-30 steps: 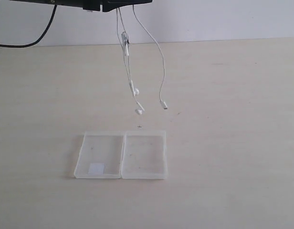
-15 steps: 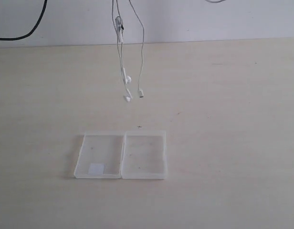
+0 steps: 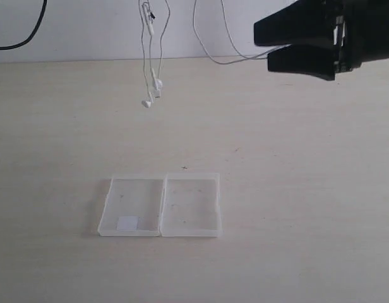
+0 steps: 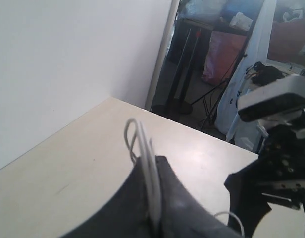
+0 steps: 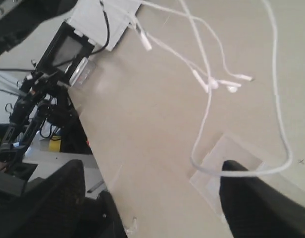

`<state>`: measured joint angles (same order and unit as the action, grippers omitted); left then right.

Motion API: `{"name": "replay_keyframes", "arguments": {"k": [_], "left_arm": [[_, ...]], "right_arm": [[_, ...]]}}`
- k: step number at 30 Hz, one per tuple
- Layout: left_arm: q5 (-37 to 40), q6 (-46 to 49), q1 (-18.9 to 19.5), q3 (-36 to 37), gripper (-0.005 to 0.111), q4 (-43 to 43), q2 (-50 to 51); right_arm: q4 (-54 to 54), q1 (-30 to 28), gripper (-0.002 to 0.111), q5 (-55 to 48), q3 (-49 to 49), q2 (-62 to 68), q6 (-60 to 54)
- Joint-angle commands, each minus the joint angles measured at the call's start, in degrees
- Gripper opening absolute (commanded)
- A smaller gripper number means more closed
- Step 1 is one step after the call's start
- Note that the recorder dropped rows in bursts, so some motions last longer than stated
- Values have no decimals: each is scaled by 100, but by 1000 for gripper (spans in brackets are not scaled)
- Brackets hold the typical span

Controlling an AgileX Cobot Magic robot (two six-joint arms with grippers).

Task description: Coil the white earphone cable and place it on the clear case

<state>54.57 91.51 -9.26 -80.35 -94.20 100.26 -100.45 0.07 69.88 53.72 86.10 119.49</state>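
left tool (image 4: 152, 166): clamped shut on the white earphone cable (image 4: 150, 183), a few strands pinched together between its fingers; it sits out of the top of the exterior view, so only its wrist view shows this
why so high: my guess is the lift lets the wire hang free of the surface (image 3: 308, 189) so it can be gathered into loops without dragging
cable: all up in the air as far as I can see, with both earbuds (image 3: 148, 102) dangling side by side below the left tool and one loose strand swooping across to the right
right tool (image 3: 265, 47): jaws spread wide, gripping nothing; that loose strand runs in toward the gap, and its wrist view has it crossing just by one finger, so it looks lined up to catch the slack
clear case (image 3: 191, 205): lying open and flat, both halves bare except the white patch (image 3: 127, 222) in the left half, well apart from the hanging buds
progress: early I'd say, no coil formed, nothing on the case
watch out: wire is super thin, could easily slip past a closing jaw
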Motion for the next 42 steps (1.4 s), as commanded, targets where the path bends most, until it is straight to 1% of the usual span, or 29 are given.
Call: {"name": "replay_keyframes", "arguments": {"k": [1, 9, 13, 16, 20, 24, 26, 30, 32, 36, 38, 42], "left_arm": [[-12, 6, 19, -22, 0, -105, -56], [-12, 6, 19, -22, 0, -94, -56], [281, -25, 19, -22, 0, -30, -56], [623, -34, 19, -22, 0, 183, -56], [869, -34, 19, -22, 0, 583, -56], [960, -50, 19, -22, 0, 754, -56], [960, -37, 19, -22, 0, 767, -56], [960, -37, 19, -85, 0, 1025, -56], [969, -37, 19, -113, 0, 1122, -56], [971, 122, 19, -113, 0, 1131, -56], [984, 134, 9, -113, 0, 1131, -56], [1034, 146, 9, -113, 0, 1146, -56]], "right_arm": [[50, 229, 71, 9, -367, 16, -327], [50, 733, 71, 9, -1303, 16, -697], [50, 791, 71, -176, -1270, 2, -971], [50, 791, 72, -569, -1005, -67, -1714], [77, 791, 72, -1380, -725, -192, -3385], [838, 791, 72, -1629, -585, -196, -5339], [1130, 791, 72, -1499, -501, -196, -6073], [1629, 791, 72, -832, -459, -161, -7222], [1749, 791, 72, -599, -459, -88, -7306], [2005, 791, 72, -552, -459, 157, -7518], [2148, 791, 72, -344, -459, 330, -7686], [2368, 791, 72, -134, -174, 778, -7692]]}}
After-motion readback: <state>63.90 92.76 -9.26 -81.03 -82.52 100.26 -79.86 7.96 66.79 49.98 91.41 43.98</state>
